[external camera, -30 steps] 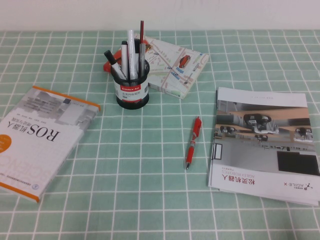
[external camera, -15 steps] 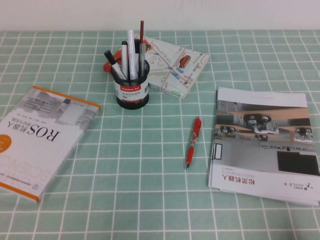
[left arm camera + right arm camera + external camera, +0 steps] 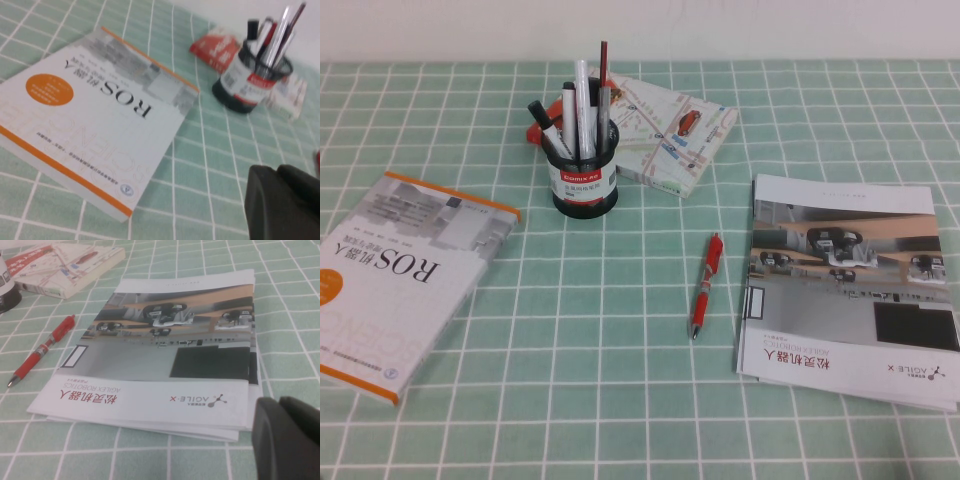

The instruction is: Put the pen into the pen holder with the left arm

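- While the left arm rises and the right arm waits low at the near edge, the pen [image 3: 707, 285] lies flat on the green checked cloth [image 3: 620, 380], near the middle of the table.
- Its silver tip points toward 6 o'clock, at the robot, and its red back end points toward 12 o'clock.
- Nothing is touching the pen.
- The pen holder [image 3: 583, 176] stands upright, off at about 10 o'clock from the pen and well apart from it.
- Black-and-white markers [image 3: 582, 105] and a thin dark red pencil [image 3: 603, 62] stick up out of the cup.
- Behind the cup, at 1 o'clock from it, lies a small map book [image 3: 672, 132], with a red thing [image 3: 534, 134] peeking out on the cup's other side.
- A white and orange ROS book [image 3: 400, 275] lies at 9 o'clock from the pen, far over on the robot's left.
- A glossy Agilex booklet [image 3: 848, 290] lies at 3 o'clock from the pen, just beside it but not touching.
- The left gripper [image 3: 285, 202] shows only as a dark lump in its own wrist view, raised over the cloth near the ROS book; its fingers are pressed together with nothing in them.
- The right gripper [image 3: 287, 440] is a dark lump too, at the near corner of the booklet; its fingers are shut with nothing in them.
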